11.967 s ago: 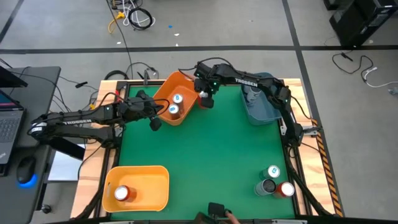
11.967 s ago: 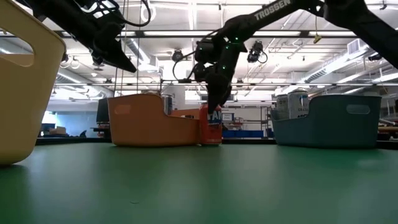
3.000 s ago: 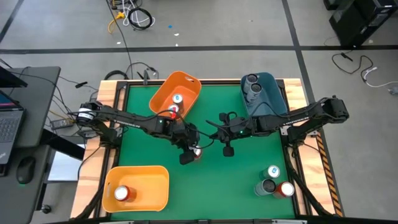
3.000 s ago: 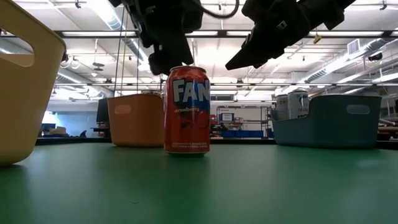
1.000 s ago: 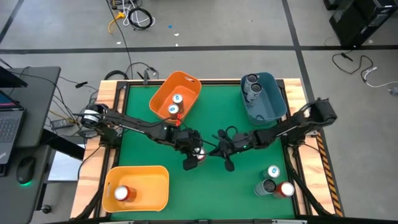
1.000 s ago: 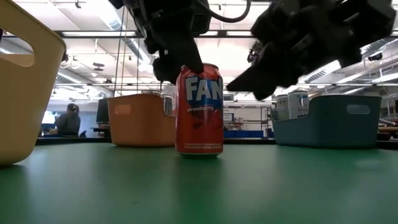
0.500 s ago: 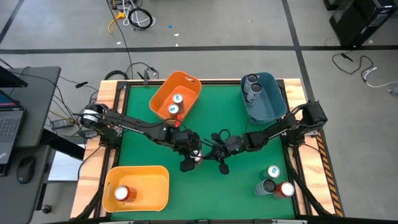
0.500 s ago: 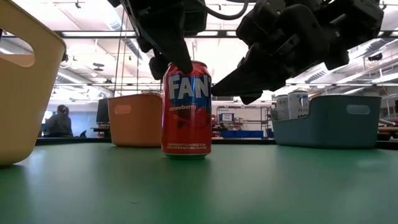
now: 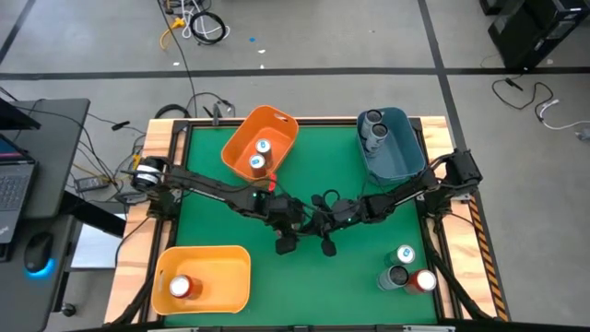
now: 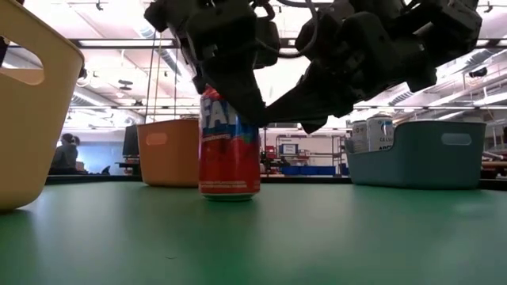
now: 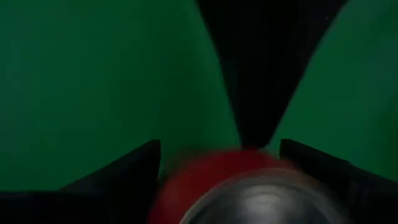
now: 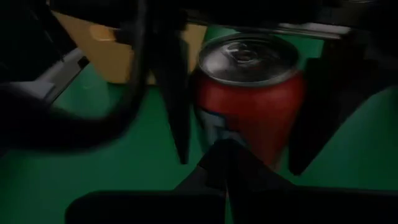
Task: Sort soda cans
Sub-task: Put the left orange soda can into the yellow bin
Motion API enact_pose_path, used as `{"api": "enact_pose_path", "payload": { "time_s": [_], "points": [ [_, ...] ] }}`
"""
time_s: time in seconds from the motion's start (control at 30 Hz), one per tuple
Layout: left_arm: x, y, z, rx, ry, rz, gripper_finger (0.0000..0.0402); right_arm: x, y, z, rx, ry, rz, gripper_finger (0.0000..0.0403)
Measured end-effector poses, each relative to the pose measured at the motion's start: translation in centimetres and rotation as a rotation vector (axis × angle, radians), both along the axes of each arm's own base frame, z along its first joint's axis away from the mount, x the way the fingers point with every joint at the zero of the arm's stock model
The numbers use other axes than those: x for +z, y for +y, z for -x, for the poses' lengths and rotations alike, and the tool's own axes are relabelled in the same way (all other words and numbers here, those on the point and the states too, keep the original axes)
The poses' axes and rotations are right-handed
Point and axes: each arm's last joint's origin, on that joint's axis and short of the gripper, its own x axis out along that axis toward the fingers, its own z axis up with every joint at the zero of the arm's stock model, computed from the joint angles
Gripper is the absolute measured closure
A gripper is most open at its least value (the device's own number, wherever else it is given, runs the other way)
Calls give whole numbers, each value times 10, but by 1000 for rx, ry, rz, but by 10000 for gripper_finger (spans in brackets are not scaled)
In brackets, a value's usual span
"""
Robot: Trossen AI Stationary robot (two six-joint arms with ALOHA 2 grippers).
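A red soda can (image 10: 229, 146) stands upright on the green table (image 9: 369, 277), near its middle. My left gripper (image 9: 288, 231) comes down over it from the left. It is open, with one finger (image 12: 175, 93) on each side of the can's upper part (image 11: 205, 180). Whether they touch it I cannot tell. My right gripper (image 12: 227, 152) reaches in from the right, shut, with its tips at the can's side. In the high view the can is hidden under the left gripper. My right gripper's shut fingertips (image 10: 269, 119) meet the can's side wall (image 12: 245, 134) on the side facing the table's right edge. They come from the right, slanting a little downward. The can stands upright with its base on the table.
An orange bin (image 9: 277, 124) at the far left holds two cans. A blue bin (image 9: 406, 138) at the far right holds silvery cans. A yellow bin (image 9: 226, 277) at the near left holds a red can (image 9: 181, 287). Three more cans (image 9: 406, 269) stand at the near right.
My right gripper has gone toward the table's left edge, up to the can, and is now shut. The can has slid a little toward the left edge, still upright. My left gripper has come down lower around the can's top.
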Motion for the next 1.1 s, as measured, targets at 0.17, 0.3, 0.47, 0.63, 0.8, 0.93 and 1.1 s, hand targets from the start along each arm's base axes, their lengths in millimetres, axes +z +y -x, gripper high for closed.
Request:
{"api": "enact_pose_path", "payload": {
  "time_s": [0.17,0.3,0.47,0.63,0.8,0.93,1.1],
  "points": [
    [-8,-2,-1,-34,43,18,101,0,1,0,2,3,1,403],
    [-3,-2,-1,-44,42,21,103,-1,0,1,2,6,1,403],
    [12,-3,-1,-88,141,-13,108,-1,1,1,9,8,-1,403],
    [37,-1,-3,-80,148,-120,108,-1,1,1,10,7,2,403],
    [51,1,-3,-73,171,-158,108,-1,1,1,16,9,6,403],
    [67,0,3,-77,224,-209,108,-2,1,2,19,15,13,403],
    [95,-6,13,-26,285,-292,108,-4,0,3,19,39,20,403]
  ]
}}
